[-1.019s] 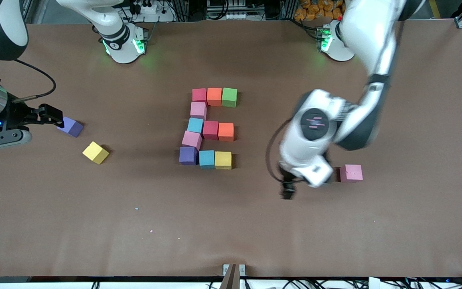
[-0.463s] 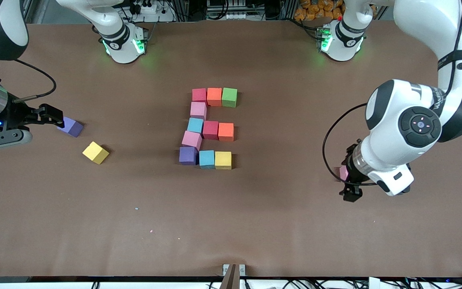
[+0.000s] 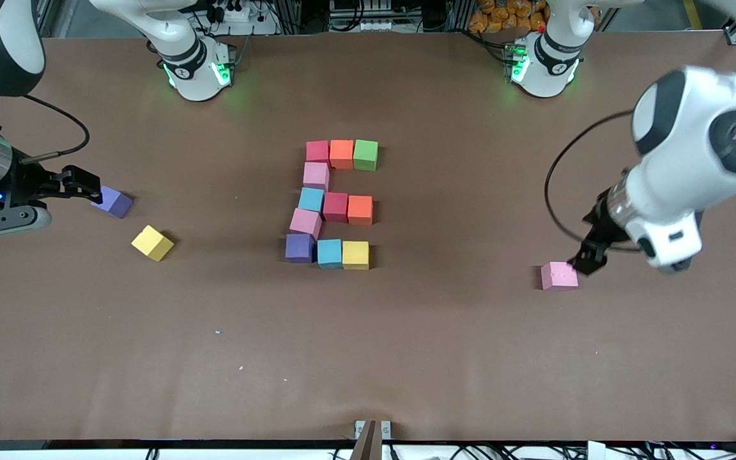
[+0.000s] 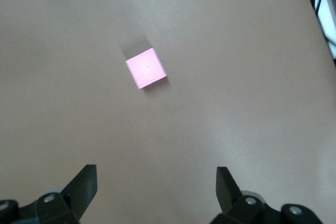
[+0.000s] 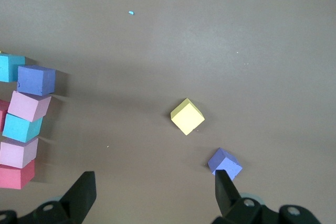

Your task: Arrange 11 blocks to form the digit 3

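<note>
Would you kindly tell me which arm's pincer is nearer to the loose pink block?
Left. The left pincer hangs open just beside the pink block; the right pincer, also open, waits by the purple block.

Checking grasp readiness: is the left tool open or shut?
Open. In the left wrist view the left tool's fingers stand wide apart with nothing between them, over bare table beside the pink block.

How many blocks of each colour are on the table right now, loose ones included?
Red: 2
Orange: 2
Green: 1
Pink: 3
Blue: 2
Purple: 2
Yellow: 2
Total: 14 blocks
</note>
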Robot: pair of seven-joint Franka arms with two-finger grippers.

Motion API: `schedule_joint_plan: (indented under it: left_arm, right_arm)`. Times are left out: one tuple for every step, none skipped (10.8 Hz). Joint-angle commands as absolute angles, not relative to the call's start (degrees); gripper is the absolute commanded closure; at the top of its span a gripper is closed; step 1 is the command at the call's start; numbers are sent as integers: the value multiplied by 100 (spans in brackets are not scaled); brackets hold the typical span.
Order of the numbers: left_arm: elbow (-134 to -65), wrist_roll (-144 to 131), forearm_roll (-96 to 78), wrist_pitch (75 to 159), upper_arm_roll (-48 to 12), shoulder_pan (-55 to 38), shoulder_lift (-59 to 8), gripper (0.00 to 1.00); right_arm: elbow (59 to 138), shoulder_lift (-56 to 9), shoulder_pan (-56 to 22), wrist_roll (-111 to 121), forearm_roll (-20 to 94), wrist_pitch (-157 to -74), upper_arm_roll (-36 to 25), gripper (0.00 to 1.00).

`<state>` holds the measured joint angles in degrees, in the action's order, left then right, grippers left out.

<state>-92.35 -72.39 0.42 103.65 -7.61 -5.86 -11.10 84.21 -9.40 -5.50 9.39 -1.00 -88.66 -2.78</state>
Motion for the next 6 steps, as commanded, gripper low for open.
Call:
schedule_joint_plan:
  left_arm:
    - [-10492,-6262,-105,10450,-791,-353,68,0]
    - [-10477,-5718,-105,10337,-782,-291,166,0]
    - [-10407,-5226,-71,10266,-695,-264,193,0]
    - [-10206,-4838,-27,10266,-642,-272,202,0]
    - [-9978,-4225,-18,10179,-555,-290,202,0]
    - [-9758,-3601,9,10004,-467,-325,185,0]
  right_arm:
    - [8332,-967,-545,923,-123,-8789,-264,0]
    - [8315,-975,-536,940,-123,-8789,-264,0]
    - [8306,-976,-554,923,-123,-8806,-264,0]
    - [8314,-984,-554,914,-132,-8833,-264,0]
    - [8314,-993,-562,905,-141,-8842,-264,0]
    - [8314,-993,-554,914,-132,-8850,-264,0]
